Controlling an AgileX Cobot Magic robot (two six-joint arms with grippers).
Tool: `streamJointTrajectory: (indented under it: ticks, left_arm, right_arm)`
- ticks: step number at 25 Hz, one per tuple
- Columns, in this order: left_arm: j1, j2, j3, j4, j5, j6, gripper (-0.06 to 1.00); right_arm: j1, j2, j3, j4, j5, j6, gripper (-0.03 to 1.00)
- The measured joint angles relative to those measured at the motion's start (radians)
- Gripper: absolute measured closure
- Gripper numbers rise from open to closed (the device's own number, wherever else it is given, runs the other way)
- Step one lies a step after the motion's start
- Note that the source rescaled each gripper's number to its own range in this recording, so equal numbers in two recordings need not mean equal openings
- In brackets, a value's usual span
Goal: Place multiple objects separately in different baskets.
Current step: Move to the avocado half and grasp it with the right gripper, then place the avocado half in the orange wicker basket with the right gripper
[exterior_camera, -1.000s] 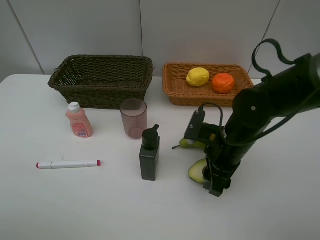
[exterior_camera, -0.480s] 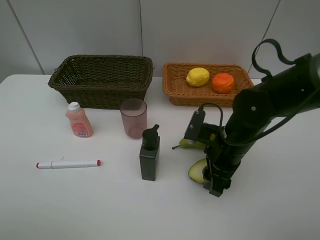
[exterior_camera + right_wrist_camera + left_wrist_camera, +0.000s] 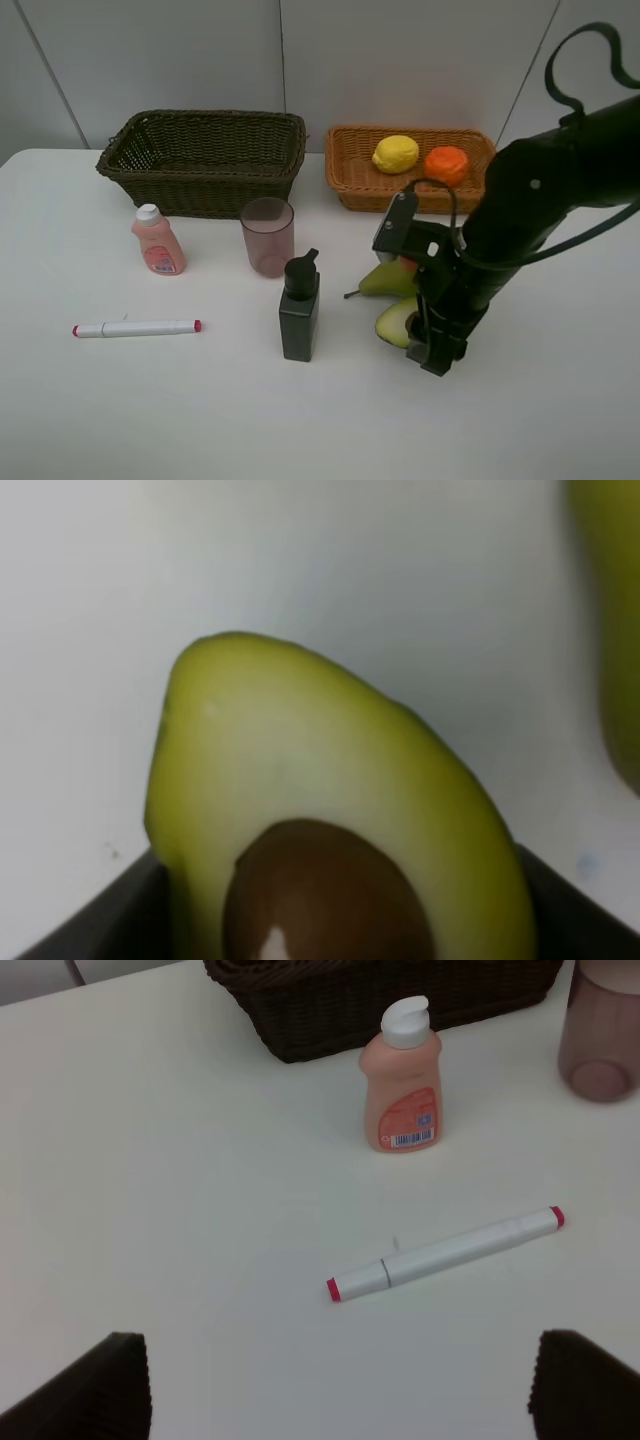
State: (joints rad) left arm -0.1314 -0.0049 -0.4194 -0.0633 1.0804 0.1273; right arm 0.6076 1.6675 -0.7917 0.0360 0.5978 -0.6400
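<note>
My right gripper (image 3: 418, 335) is shut on the avocado half (image 3: 397, 321), which fills the right wrist view (image 3: 320, 830) with its brown pit showing, low over the table. The red-blushed green pear (image 3: 388, 281) lies right behind it. A lemon (image 3: 396, 154) and an orange (image 3: 446, 165) sit in the orange-tan basket (image 3: 350, 175). The dark basket (image 3: 205, 165) holds nothing I can see. My left gripper (image 3: 340, 1400) hangs open above the marker (image 3: 445, 1253), out of the high view. Near it stand the peach-pink bottle (image 3: 402, 1080) and the pinkish cup (image 3: 600, 1025).
The dark pump bottle (image 3: 299, 307) stands close to the left of the avocado half and the right arm. In the high view the cup (image 3: 267, 236) and bottle (image 3: 157, 241) stand in front of the dark basket, and the marker (image 3: 136, 328) lies at the front left.
The right arm has risen and drawn back a little, carrying the avocado half with it. The pear now shows more. The other objects have not moved.
</note>
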Motion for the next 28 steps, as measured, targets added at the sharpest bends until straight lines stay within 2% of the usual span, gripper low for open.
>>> streamJointTrajectory:
  ticks: [5,13,17,22,28]
  left_arm:
    - [0.000,0.000,0.000,0.000,0.000,0.000,-0.06]
    - [0.000,0.000,0.000,0.000,0.000,0.000,-0.06]
    - [0.000,0.000,0.000,0.000,0.000,0.000,-0.06]
    - [0.000,0.000,0.000,0.000,0.000,0.000,-0.06]
    - [0.000,0.000,0.000,0.000,0.000,0.000,-0.06]
  right_arm:
    - [0.000,-0.059,-0.044,0.002,0.070,0.000,0.94]
    - [0.000,-0.087,-0.151,0.000,0.079,0.089,0.94]
    - [0.000,-0.087,-0.217,-0.030,0.033,0.180,0.94]
    - [-0.003,-0.087,-0.282,-0.084,-0.074,0.286,0.94]
    - [-0.017,-0.072,-0.335,-0.125,-0.188,0.313,0.94]
